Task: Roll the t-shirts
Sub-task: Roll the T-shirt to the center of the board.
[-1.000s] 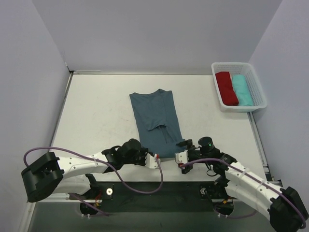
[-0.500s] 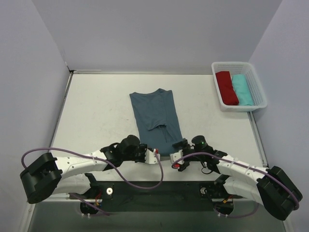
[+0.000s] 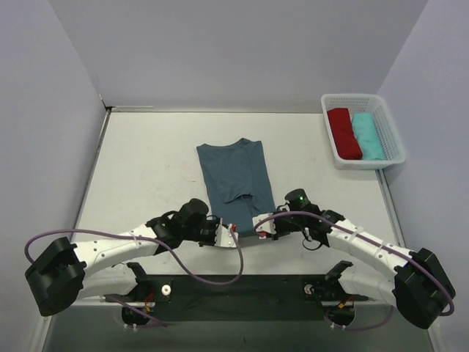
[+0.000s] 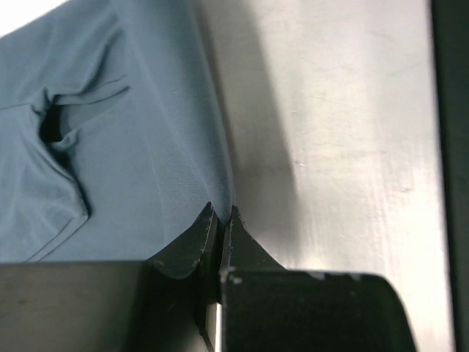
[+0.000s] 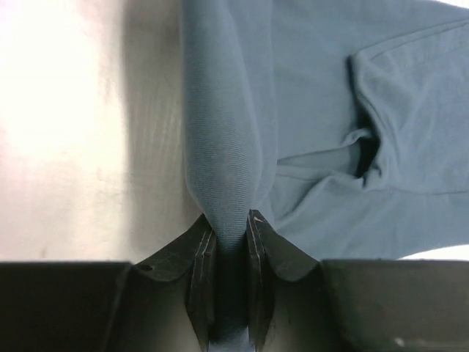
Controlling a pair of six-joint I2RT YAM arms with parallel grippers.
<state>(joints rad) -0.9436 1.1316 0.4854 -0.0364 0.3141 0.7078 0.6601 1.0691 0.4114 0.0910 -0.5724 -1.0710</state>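
A slate-blue t-shirt (image 3: 233, 172) lies folded into a long strip on the middle of the white table (image 3: 146, 169), its near end bunched between my two grippers. My left gripper (image 3: 234, 229) is shut, its tips pinching the shirt's near left edge (image 4: 220, 214). The cloth (image 4: 132, 147) spreads away to the left of the tips. My right gripper (image 3: 257, 224) is shut on a thick fold of the same shirt (image 5: 229, 224). That fold (image 5: 220, 132) rises straight out from between the fingers. A sleeve opening (image 5: 366, 154) shows to the right.
A white basket (image 3: 366, 166) stands at the back right, holding a rolled red cloth (image 3: 343, 133) and a rolled teal cloth (image 3: 366, 136). Grey walls close the table on the left, back and right. The table's dark near edge (image 4: 451, 147) runs beside the left gripper.
The right gripper has shut on a fold of the shirt's near end. Both grippers have barely moved, and the shirt's near edge sits about where it was.
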